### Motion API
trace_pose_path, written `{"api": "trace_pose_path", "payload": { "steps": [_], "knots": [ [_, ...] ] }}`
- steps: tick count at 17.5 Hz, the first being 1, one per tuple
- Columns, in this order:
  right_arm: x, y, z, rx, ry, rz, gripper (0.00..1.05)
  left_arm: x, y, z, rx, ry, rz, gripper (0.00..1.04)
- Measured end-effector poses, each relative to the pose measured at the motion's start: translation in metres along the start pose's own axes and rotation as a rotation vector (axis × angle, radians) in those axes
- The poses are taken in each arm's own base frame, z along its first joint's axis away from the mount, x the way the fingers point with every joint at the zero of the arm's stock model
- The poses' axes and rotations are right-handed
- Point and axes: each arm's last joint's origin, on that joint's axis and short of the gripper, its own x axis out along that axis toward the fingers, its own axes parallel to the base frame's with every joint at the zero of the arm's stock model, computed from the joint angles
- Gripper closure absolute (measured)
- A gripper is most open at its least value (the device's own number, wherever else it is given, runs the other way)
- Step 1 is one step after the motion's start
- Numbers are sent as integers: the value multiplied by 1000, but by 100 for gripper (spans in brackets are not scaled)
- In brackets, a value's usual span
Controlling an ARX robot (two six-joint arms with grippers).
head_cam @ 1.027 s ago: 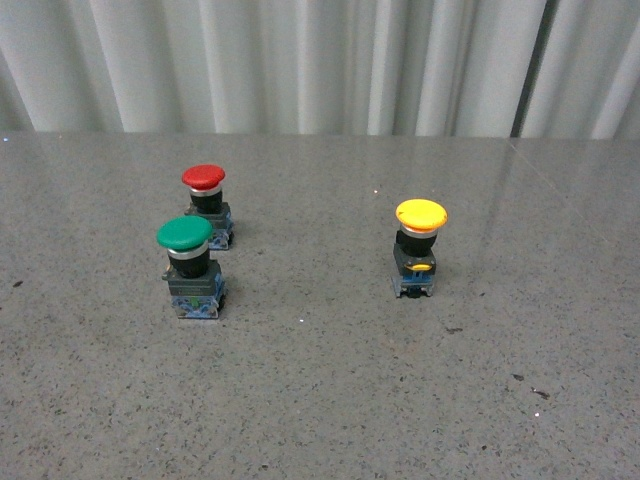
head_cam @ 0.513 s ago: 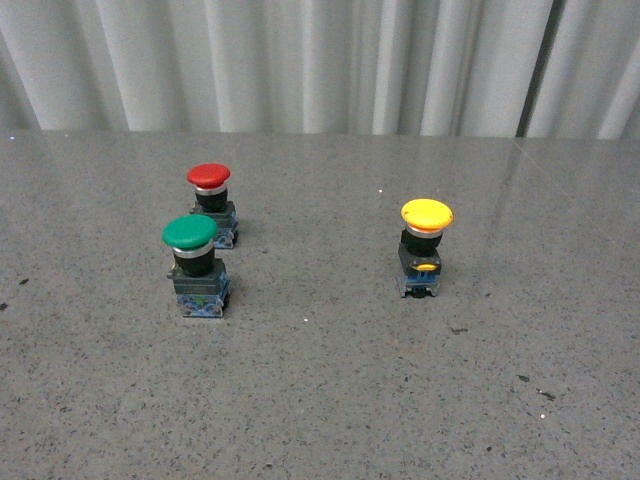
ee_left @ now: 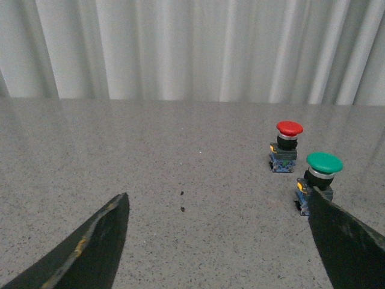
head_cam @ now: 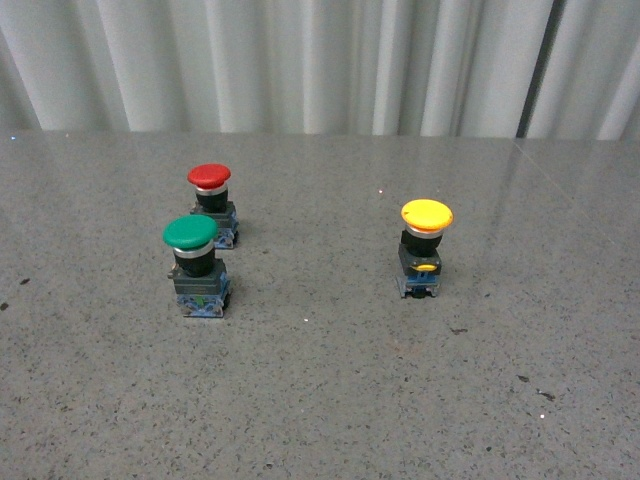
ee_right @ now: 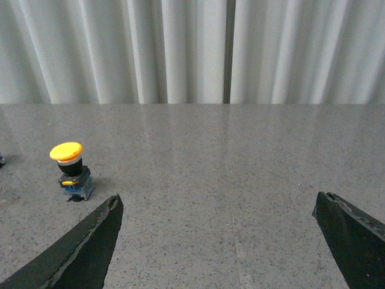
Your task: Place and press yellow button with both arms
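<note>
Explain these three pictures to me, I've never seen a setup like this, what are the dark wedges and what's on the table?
This is a two-armed robot seen through three cameras. One sits on its body and looks ahead over a grey speckled table; neither arm shows there. The other two sit on the wrists, so the dark wedges at the bottom corners are the fingers of each tool: the left tool and the right tool. Both are spread wide and hold nothing. Three push-buttons stand upright on the table: the yellow button alone on the right, and a green button with a red button just behind it on the left. White curtains hang behind.
</note>
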Motion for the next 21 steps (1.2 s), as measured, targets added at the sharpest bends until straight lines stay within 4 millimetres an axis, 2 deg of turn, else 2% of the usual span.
{"api": "trace_pose_path", "payload": {
  "steps": [1, 2, 4, 5, 7, 9, 12, 14, 17, 21],
  "knots": [
    [0, 0, 0, 0, 0, 0, 7, 0, 0, 0, 0, 0, 0, 5],
    [1, 0, 2, 38, -22, -11, 7, 0, 0, 0, 0, 0, 0, 7],
    [16, 1, 26, 210, -107, 4, 7, 0, 0, 0, 0, 0, 0, 7],
    [26, 3, 39, 233, -131, 26, 7, 0, 0, 0, 0, 0, 0, 7],
    [57, 16, 70, 227, -191, 107, 7, 0, 0, 0, 0, 0, 0, 7],
    [96, 35, 82, 189, -156, 159, 7, 0, 0, 0, 0, 0, 0, 7],
    [153, 74, 73, 94, 11, 199, 7, 0, 0, 0, 0, 0, 0, 7],
    [181, 100, 67, 38, 79, 212, 7, 0, 0, 0, 0, 0, 0, 7],
    [203, 128, 47, -36, 202, 204, 9, 0, 0, 0, 0, 0, 0, 7],
    [206, 136, 33, -84, 304, 194, 48, 0, 0, 0, 0, 0, 0, 7]
  ]
}}
